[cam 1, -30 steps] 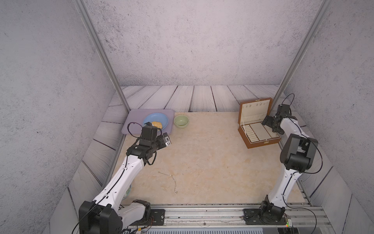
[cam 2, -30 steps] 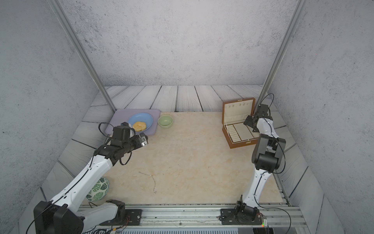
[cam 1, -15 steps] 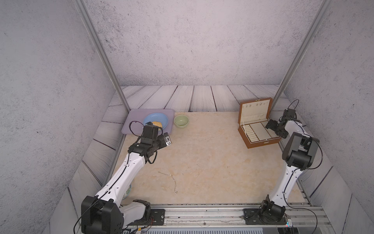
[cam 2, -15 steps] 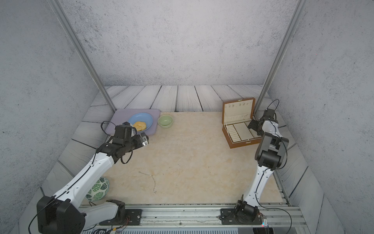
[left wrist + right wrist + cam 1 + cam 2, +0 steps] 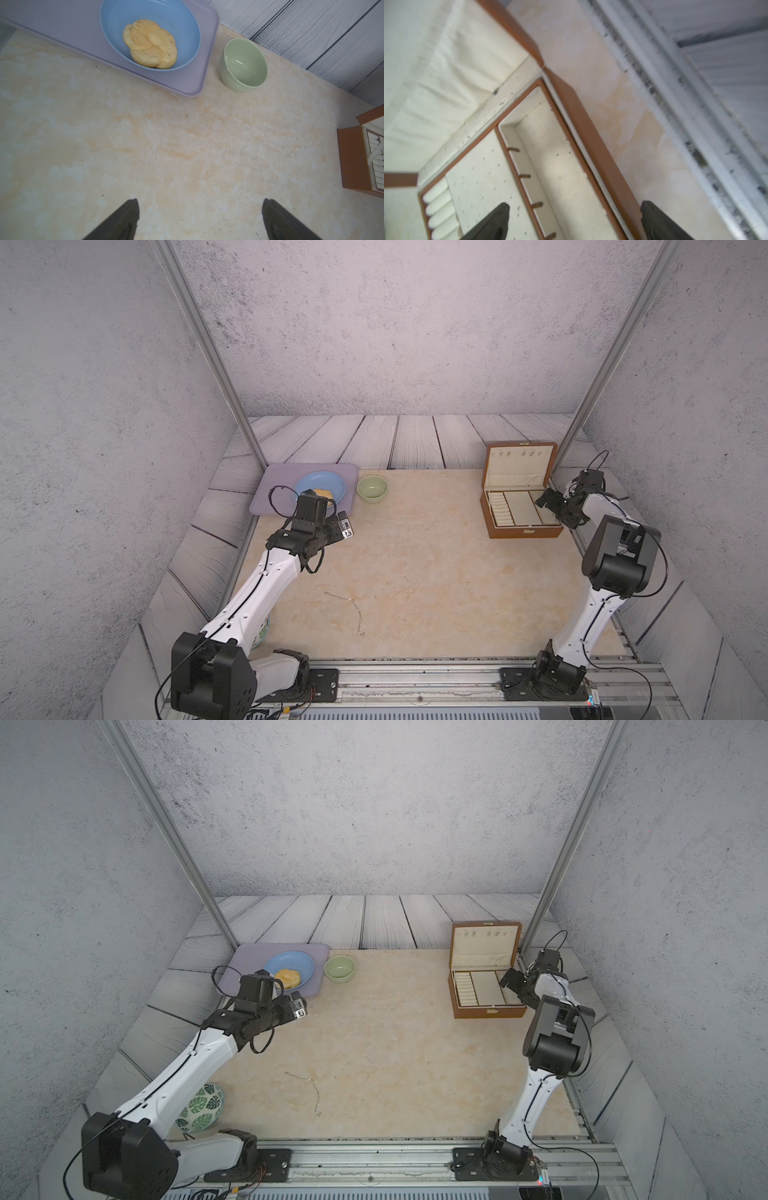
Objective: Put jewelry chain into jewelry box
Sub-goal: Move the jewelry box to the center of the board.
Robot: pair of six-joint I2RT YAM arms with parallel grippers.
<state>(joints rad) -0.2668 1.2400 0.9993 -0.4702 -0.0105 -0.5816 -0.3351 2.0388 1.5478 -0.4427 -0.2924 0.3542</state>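
- The left gripper (image 5: 200, 202) is held above the bare beige tabletop (image 5: 187, 145); its fingers (image 5: 124, 220) are spread wide apart.
- Ahead of the left fingertips a lilac tray (image 5: 187, 83) is seen. A blue bowl (image 5: 187, 31) sits on it and holds a yellow bun (image 5: 149, 43).
- A green bowl (image 5: 243, 64) stands on the tabletop just beside the tray's corner, also ahead of those fingertips.
- The right gripper (image 5: 575, 203) is recorded at the jewelry box (image 5: 591, 133), with its fingers (image 5: 494, 222) likewise set wide apart.
- One right finger is placed over the cream-lined interior and the other outside the brown side wall, so that wall and the narrow side compartment lie between them. Contact with the box cannot be told; this view is blurred.
- The jewelry box (image 5: 525, 533) is seen with its lid stood up. The ring-roll rows lie on the side away from the right fingers.
- The jewelry chain (image 5: 352, 600) (image 5: 311, 1080) is laid in a bent line on the tabletop, seen in both top views. It is well apart from both pairs of fingers, behind the left ones toward the arm bases.
- A leaf-patterned bowl (image 5: 199, 1106) is noted far behind the left fingers, partly hidden by that arm.
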